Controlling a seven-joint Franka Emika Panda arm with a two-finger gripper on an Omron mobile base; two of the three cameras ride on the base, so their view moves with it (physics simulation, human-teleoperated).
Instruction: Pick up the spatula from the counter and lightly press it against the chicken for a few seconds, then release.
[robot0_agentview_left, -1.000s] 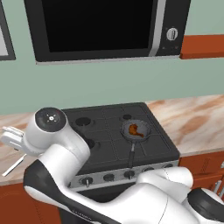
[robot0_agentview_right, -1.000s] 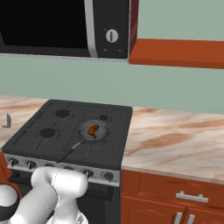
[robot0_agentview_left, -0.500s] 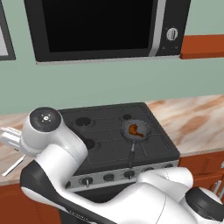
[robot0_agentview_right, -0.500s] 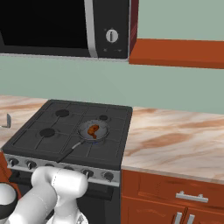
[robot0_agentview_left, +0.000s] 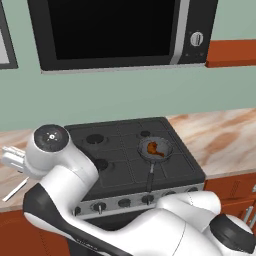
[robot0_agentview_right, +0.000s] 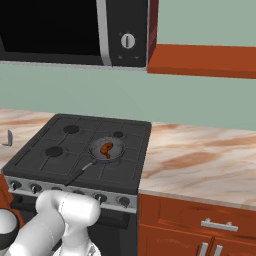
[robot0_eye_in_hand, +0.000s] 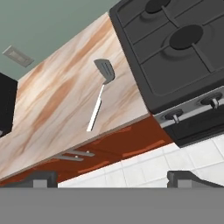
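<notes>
The arm bends low from the base and reaches left, past the stove, with its hand tilted down. The gripper stands wide open, its tips well apart. Ahead of it runs the marbled tabletop, with the cabinet front nearer. The stove sits to its right, under a microwave. A pan on the stove holds the chicken. The spatula lies flat on the tabletop ahead of the gripper and apart from it, beside the stove's edge, with its blade at the far end.
</notes>
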